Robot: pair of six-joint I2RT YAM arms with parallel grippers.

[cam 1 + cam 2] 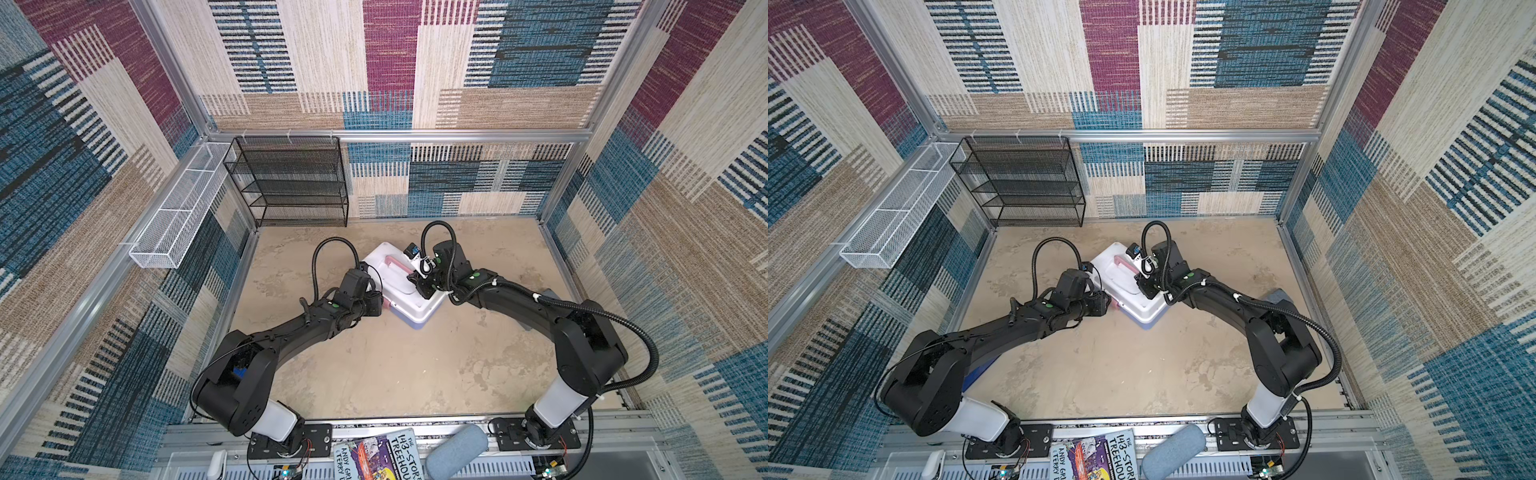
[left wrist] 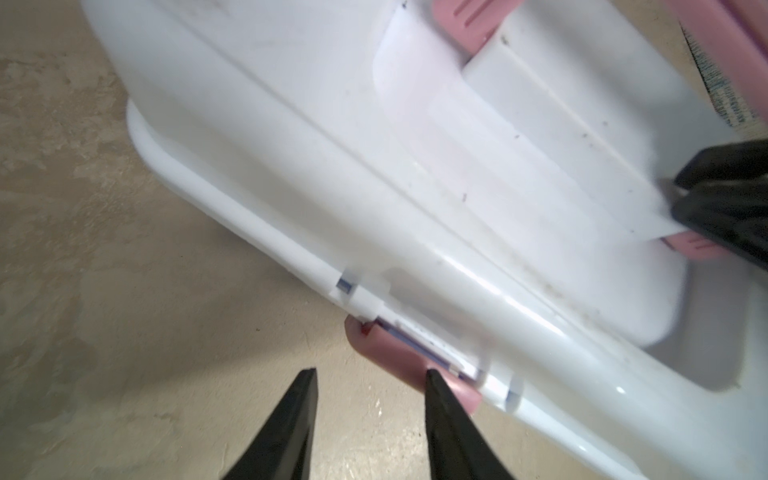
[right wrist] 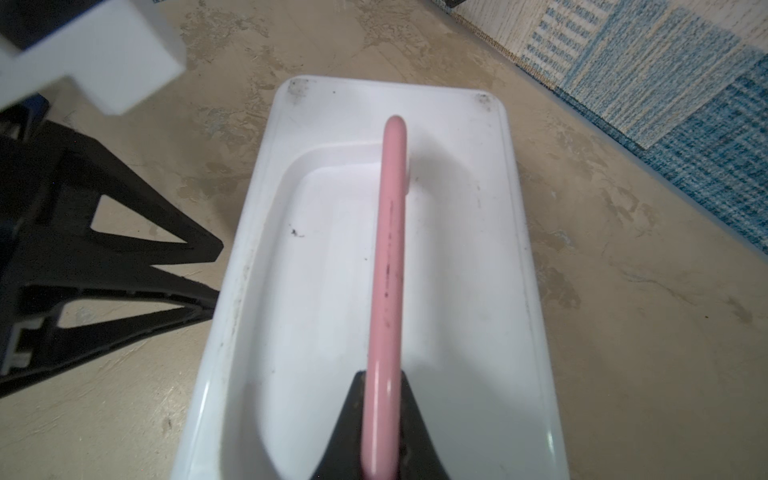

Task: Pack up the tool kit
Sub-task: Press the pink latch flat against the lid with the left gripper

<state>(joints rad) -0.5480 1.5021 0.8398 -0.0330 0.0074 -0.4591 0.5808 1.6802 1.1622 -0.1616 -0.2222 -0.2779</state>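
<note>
Right wrist view: rectangular white-lidded plastic tool kit box (image 3: 457,249), lid down, centre of beige table (image 3: 623,332). Rigid, smooth, probably light. Hold: pink bar handle (image 3: 388,249), right jaws clenched there; left jaws parted, empty, beside pink latch (image 2: 390,353).

A white lid (image 3: 324,266) is shown on a mottled beige desk (image 3: 623,311). Its pink handle (image 3: 388,257) is raised along the middle and clamped near one end by the right pincer (image 3: 382,376). The left pincer (image 3: 219,272) is seen beside the lid's long edge, fingers parted. A blue-and-cream wall (image 3: 665,83) is seen beyond.
</note>
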